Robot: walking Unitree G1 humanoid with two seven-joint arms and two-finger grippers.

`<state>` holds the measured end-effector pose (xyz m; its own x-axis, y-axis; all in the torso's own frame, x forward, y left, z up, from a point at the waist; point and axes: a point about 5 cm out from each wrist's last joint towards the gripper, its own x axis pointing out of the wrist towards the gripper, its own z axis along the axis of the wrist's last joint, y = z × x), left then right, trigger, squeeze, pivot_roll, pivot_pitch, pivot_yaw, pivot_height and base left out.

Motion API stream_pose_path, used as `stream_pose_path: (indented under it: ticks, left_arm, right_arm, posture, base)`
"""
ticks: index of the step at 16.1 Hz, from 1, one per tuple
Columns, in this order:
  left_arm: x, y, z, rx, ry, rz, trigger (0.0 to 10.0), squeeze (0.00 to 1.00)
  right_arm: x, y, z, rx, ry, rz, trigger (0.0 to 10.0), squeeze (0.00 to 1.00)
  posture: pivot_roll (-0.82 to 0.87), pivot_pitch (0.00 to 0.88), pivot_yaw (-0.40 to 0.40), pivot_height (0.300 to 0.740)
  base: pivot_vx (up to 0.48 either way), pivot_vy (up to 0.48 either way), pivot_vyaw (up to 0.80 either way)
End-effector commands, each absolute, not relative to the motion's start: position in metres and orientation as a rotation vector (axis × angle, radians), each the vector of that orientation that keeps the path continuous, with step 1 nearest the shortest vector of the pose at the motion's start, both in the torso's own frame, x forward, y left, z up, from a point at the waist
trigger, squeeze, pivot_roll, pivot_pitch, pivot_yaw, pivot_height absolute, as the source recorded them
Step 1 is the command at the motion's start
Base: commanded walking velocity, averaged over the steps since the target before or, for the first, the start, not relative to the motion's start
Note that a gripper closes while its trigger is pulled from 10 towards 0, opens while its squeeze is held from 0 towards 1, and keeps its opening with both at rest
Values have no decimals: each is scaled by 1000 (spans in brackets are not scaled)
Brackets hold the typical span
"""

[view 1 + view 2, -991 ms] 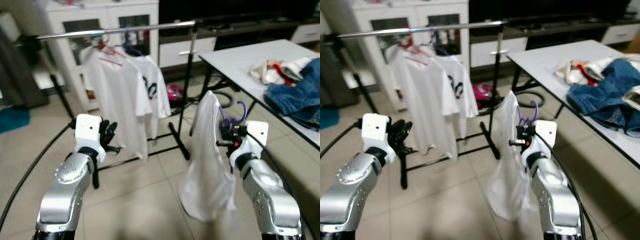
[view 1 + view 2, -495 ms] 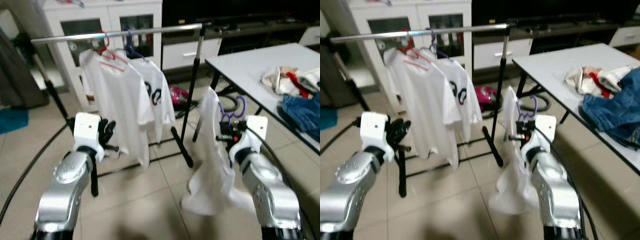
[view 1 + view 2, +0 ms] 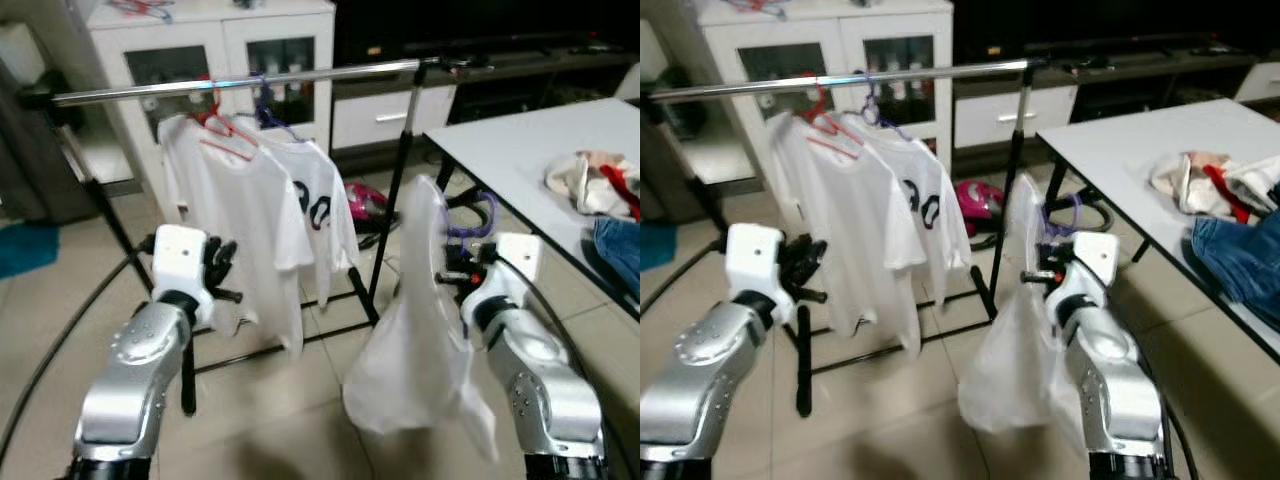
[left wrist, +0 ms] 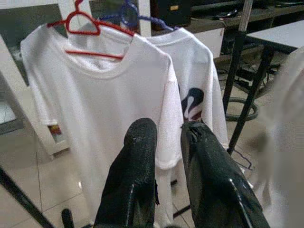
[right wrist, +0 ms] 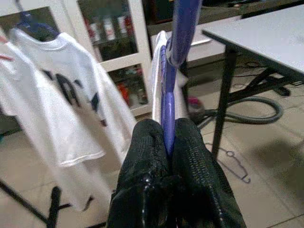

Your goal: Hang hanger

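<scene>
While the camera shifted, right gripper (image 5: 167,142) apparently keeps pinching purple hanger (image 5: 170,80).

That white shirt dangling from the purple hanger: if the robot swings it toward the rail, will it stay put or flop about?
Likely floppy: the white shirt hangs in loose folds below the right tool, which is shut on the purple hanger. It looks thin and light, so it would probably sway. The hanger itself looks stiff, so it should hold shape.
</scene>
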<state>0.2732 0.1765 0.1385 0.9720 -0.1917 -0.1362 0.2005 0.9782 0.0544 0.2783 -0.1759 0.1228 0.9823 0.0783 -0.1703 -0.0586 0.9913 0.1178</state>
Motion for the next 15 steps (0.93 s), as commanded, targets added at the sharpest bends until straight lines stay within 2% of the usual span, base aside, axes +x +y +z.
stream_pose_path:
  ticks: [1,15]
  left_arm:
    - [274,168,141,65,116,-226,10000,0]
    - [278,166,142,57,105,-230,10000,0]
  right_arm:
    - [280,-185,134,98,122,39,10000,0]
    - [286,-183,137,70,110,69,10000,0]
  posture:
    - [47,0,17,740]
    - [46,0,9,740]
  base:
    - [390,0,0]
    - [390,0,0]
